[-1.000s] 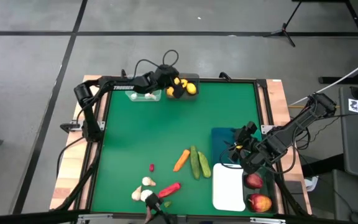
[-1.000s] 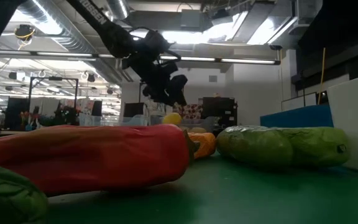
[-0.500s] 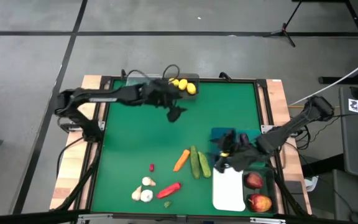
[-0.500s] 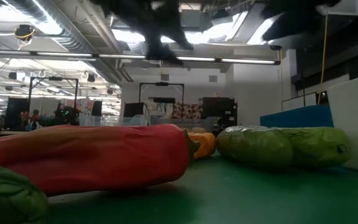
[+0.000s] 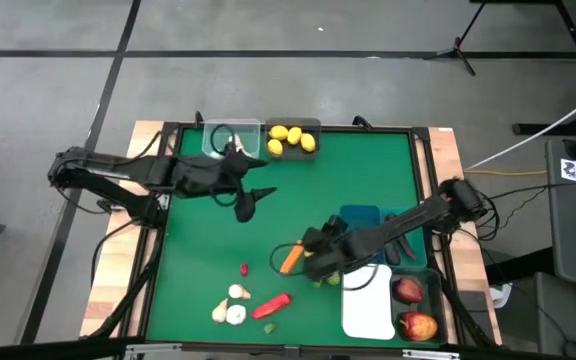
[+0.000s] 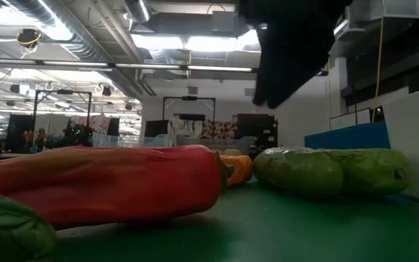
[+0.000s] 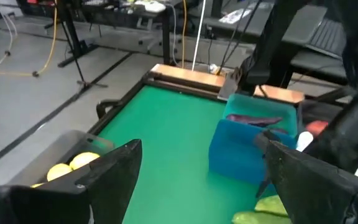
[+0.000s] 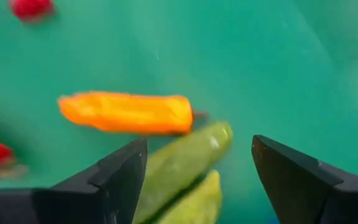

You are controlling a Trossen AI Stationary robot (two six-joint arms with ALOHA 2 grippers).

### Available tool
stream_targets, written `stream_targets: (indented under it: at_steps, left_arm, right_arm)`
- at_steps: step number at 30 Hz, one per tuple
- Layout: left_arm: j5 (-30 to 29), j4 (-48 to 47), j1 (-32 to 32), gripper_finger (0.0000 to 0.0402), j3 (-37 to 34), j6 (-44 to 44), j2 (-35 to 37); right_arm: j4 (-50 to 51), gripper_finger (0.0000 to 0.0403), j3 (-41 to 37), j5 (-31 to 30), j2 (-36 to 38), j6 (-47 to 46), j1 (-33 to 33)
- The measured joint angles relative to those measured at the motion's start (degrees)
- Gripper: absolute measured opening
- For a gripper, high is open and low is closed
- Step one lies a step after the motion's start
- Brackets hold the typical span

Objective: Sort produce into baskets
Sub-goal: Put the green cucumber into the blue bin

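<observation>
Green tabletop point(image 5: 218, 240) is carrying scattered produce. Right end effector point(image 8: 194, 171) is hovering partly open just above two cucumbers point(image 8: 185, 163), beside the carrot point(image 8: 126, 112); closing here risks pinching both cucumbers or nudging the carrot. Left end effector point(image 5: 246, 203), open and empty, is waiting near the lemons point(image 5: 291, 139).

green mat point(image 5: 218, 240) — covers table | tripod stand point(image 5: 458, 45) — on grey floor point(image 5: 48, 100)
</observation>
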State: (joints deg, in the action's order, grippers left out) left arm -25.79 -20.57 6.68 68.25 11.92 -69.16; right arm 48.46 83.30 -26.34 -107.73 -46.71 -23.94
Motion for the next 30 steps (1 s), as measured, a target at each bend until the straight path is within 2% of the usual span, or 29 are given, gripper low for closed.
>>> stream_targets:
  at_steps: [3, 7, 12, 14, 22, 30]
  left_arm:
    - [-0.60, -0.37, 1.06, 0.0335, -0.06, -0.28, 0.76]
    - [-1.02, -0.86, 1.23, 0.0335, -0.07, -0.25, 0.76]
    - [-1.09, -3.68, 1.23, 0.0335, -0.13, 0.00, 0.76]
    - [-1.09, -3.92, 1.23, 0.0335, -0.15, 0.02, 0.76]
    - [-1.09, -4.46, 1.23, 0.0335, -0.15, 0.24, 0.57]
    - [-1.07, -4.40, 1.23, 0.0335, -0.15, 0.52, 0.46]
  right_arm:
    - [10.36, 0.0289, 8.19, -0.33, -6.13, -0.96, -0.25]
    - [13.90, 0.0289, 13.13, 1.51, -10.10, -3.71, -0.46]
    - [14.04, 0.0289, 12.71, 7.60, -10.34, -12.56, -0.42]
    - [15.40, 0.0289, 12.68, 8.17, -10.35, -14.65, -0.42]
    - [13.76, 0.0289, 12.60, 10.20, -10.36, -19.40, -0.43]
    - [11.14, 0.0289, 12.62, 14.01, -14.34, -18.94, -0.44]
